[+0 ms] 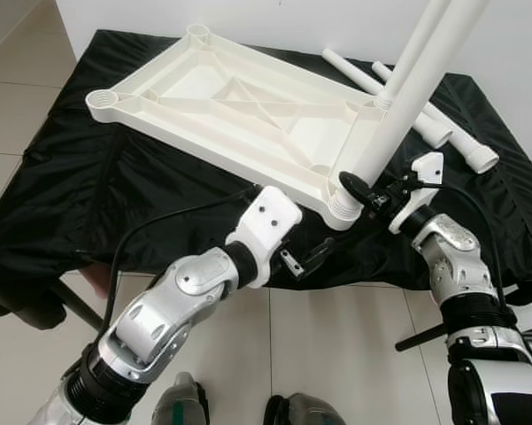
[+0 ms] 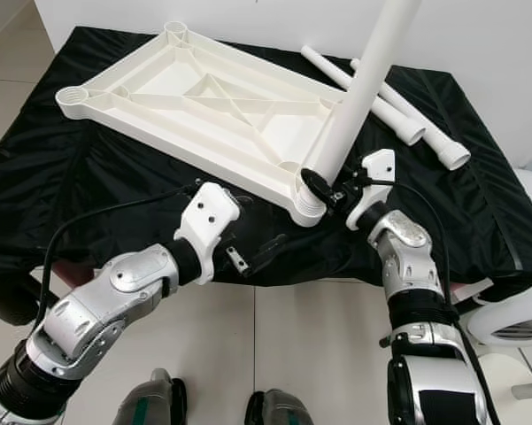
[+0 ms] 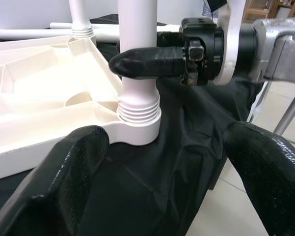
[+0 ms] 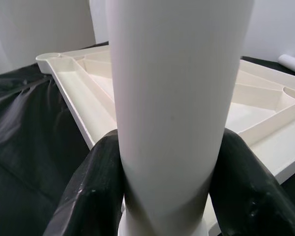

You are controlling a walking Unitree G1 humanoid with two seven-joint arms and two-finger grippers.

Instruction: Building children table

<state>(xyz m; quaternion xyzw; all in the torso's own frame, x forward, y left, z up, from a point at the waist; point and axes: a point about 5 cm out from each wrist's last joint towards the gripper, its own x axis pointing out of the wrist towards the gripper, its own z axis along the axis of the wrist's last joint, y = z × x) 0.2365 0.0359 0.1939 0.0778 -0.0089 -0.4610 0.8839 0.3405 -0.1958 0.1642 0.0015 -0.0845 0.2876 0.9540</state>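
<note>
1. On the black cloth (image 1: pixel 88 177) lies the white tabletop (image 1: pixel 221 106), upside down.
2. Near its front edge the left gripper (image 1: pixel 312 258) hangs wide open and holds nothing.
3. The right gripper (image 1: pixel 358 188) is closed around a white leg (image 1: pixel 398 106) standing in the corner socket.
4. Two more legs (image 1: pixel 443 133) lie behind.

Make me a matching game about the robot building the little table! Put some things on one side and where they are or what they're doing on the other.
Things:
1. right gripper
2. left gripper
3. upside-down tabletop
4. two loose table legs

Places or states:
A. lying behind the tabletop, near the wall
B. shut on the upright table leg just above its corner socket
C. open, above the near edge of the black cloth
D. lying flat, ribs facing up

Pairs: 1-B, 2-C, 3-D, 4-A
</note>
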